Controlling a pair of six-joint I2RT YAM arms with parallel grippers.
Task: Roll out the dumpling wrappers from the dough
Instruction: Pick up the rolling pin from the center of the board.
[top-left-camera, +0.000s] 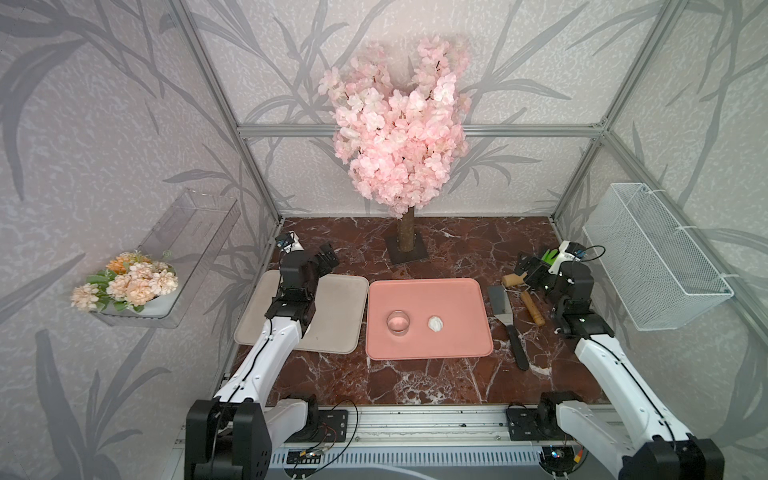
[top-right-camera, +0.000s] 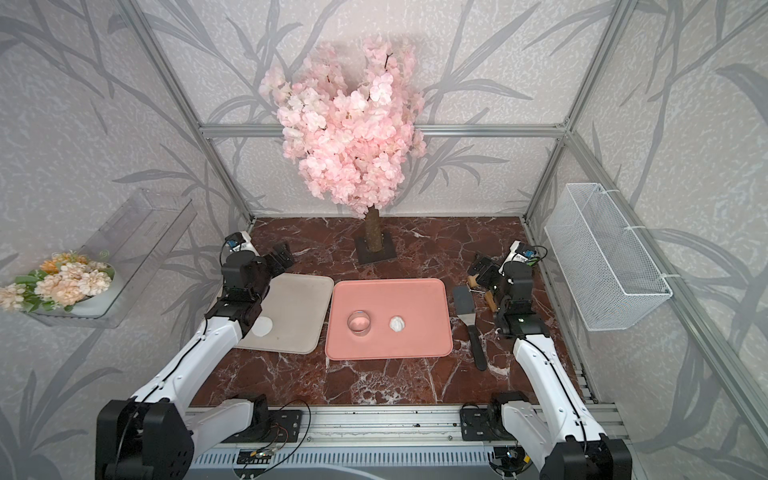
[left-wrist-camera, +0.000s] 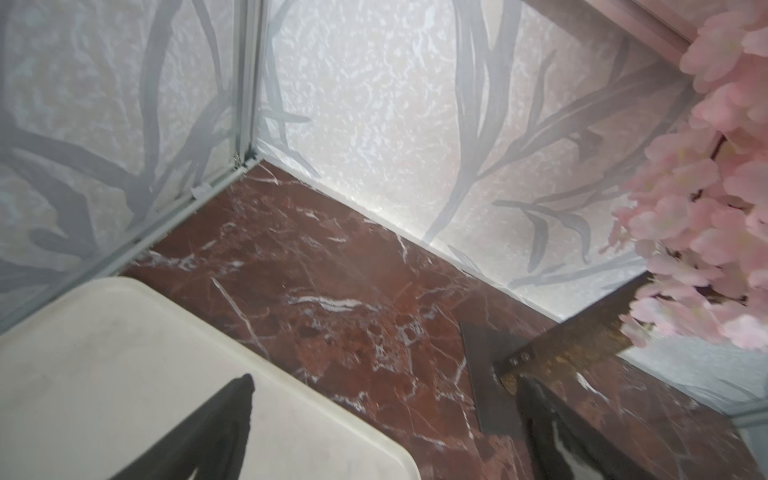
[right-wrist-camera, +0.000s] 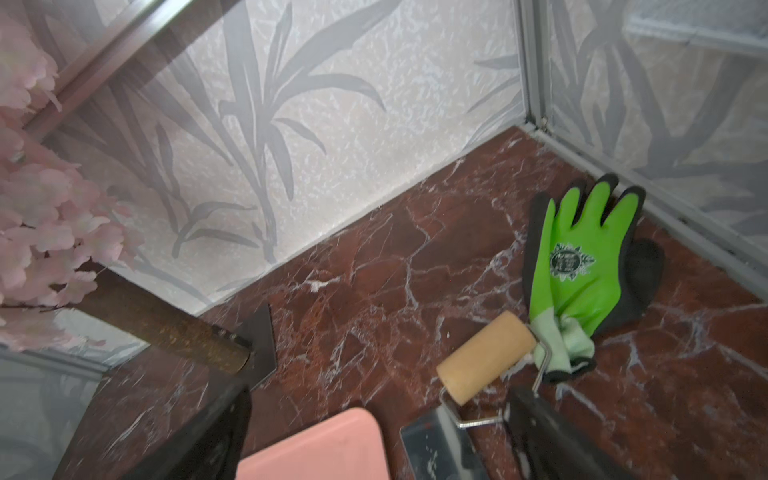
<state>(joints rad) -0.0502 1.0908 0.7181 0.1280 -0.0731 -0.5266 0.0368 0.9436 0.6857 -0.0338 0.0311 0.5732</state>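
Note:
The dough (top-left-camera: 435, 323) (top-right-camera: 397, 323) is a small lumpy white ball on the pink tray (top-left-camera: 428, 291), right of the clear ring cutter (top-left-camera: 397, 322). One flat white dumpling wrapper (top-right-camera: 262, 326) lies on the beige tray (top-right-camera: 299, 307), partly hidden by my left arm. My left gripper (top-left-camera: 328, 257) (left-wrist-camera: 386, 380) hovers open and empty over that tray's far corner. My right gripper (top-left-camera: 525, 270) (right-wrist-camera: 378, 392) is open and empty high above the wooden rolling pin (top-left-camera: 509, 280) (right-wrist-camera: 486, 357), right of the pink tray.
A metal spatula (top-left-camera: 500, 305) lies between the pink tray and the rolling pin. A green glove (right-wrist-camera: 582, 257) rests in the far right corner. The pink blossom tree (top-left-camera: 399, 124) stands at the back centre. A wire basket (top-left-camera: 656, 257) hangs on the right wall.

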